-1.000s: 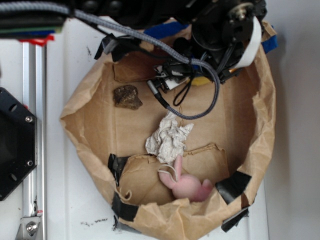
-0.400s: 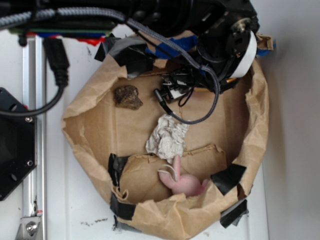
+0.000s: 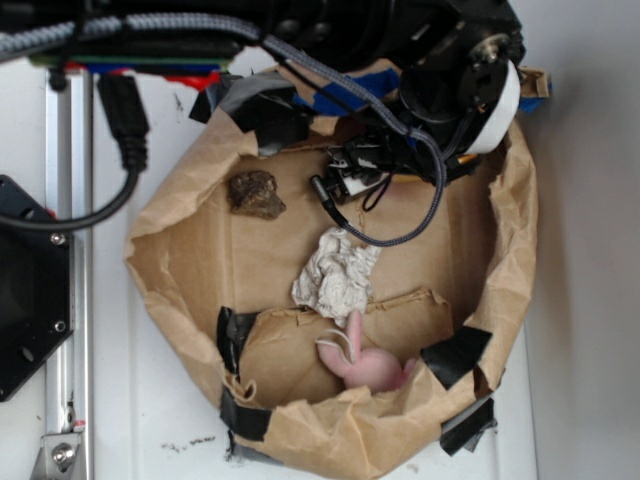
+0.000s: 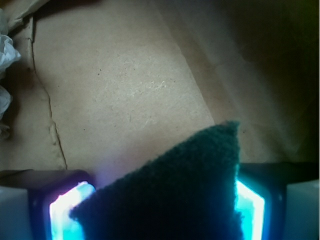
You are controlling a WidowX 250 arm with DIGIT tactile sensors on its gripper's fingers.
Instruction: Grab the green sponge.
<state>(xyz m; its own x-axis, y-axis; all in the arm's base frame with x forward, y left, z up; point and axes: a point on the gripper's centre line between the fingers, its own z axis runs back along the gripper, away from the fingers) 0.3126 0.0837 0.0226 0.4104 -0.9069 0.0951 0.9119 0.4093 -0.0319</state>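
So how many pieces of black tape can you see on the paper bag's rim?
5: one at the top left, two at the lower left, two at the lower right. The arm may hide more.

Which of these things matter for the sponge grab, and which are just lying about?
Job:
green sponge, dark scouring face filling the space between the lit pads
claw, shut on it

Lying about:
brown rock
white paper wad
pink plush rabbit
brown paper bag holding them

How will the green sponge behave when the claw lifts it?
The green sponge sits between the claw's lit pads. Its rough, fibrous face probably grips well, so slipping seems unlikely. It likely squashes a little and weighs little.
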